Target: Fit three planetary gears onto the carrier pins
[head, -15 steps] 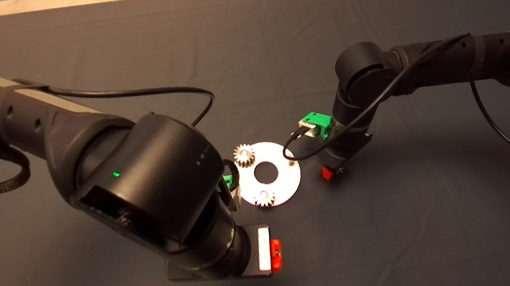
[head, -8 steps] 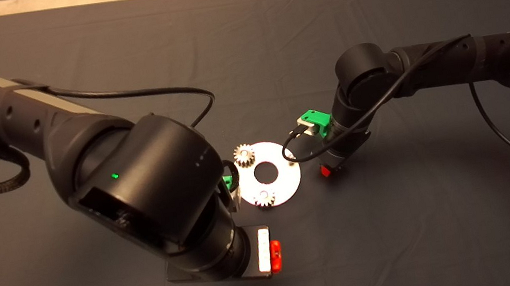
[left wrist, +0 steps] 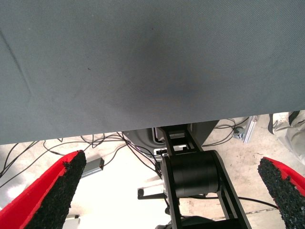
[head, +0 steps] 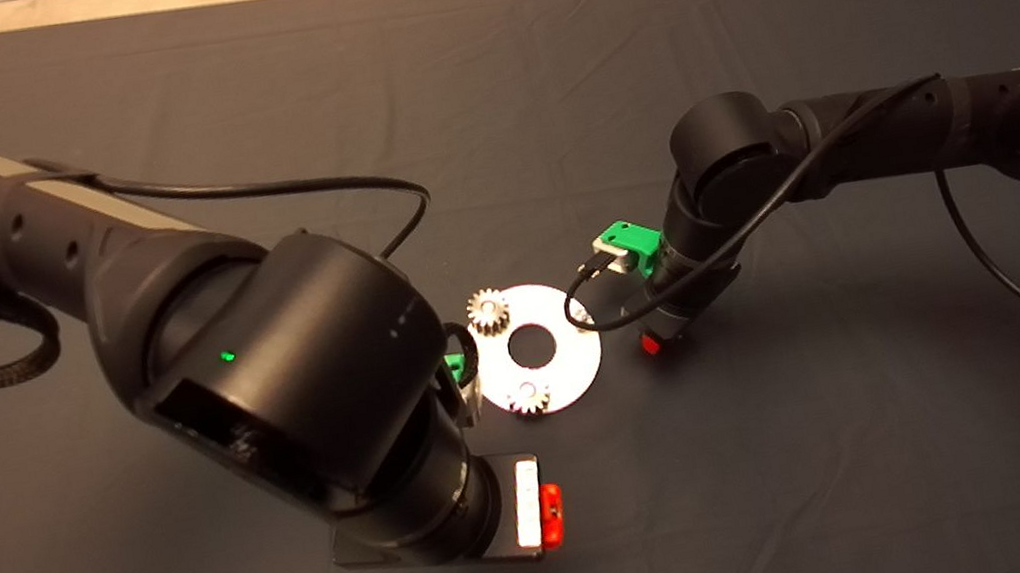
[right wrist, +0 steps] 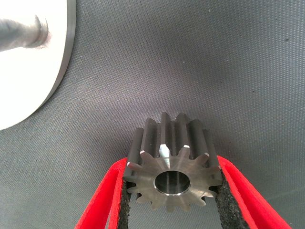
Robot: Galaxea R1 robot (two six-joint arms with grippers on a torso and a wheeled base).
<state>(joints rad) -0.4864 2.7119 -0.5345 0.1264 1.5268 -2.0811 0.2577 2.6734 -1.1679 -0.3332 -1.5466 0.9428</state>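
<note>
A flat white disc (head: 571, 358) lies mid-mat. One planetary gear (head: 487, 311) sits on its far-left pin and another (head: 528, 396) on its near pin. The bare carrier pin (head: 581, 315) stands at the disc's right rim, also seen in the right wrist view (right wrist: 21, 31). My right gripper (head: 652, 343) hovers just right of the disc, shut on a third planetary gear (right wrist: 172, 167) held between its black pads above the mat. My left gripper (left wrist: 171, 191) is open near the mat's front edge, with nothing between its fingers (left wrist: 57, 191).
The dark mat (head: 803, 485) covers the table, with tan floor beyond its far edge. The bulky left arm (head: 285, 401) rises just left of the disc. The left wrist view shows cables and a black frame (left wrist: 195, 176) on the floor past the mat's edge.
The right gripper with its gear has drifted slightly toward the far side, staying beside the disc's right rim. The left arm is still.
</note>
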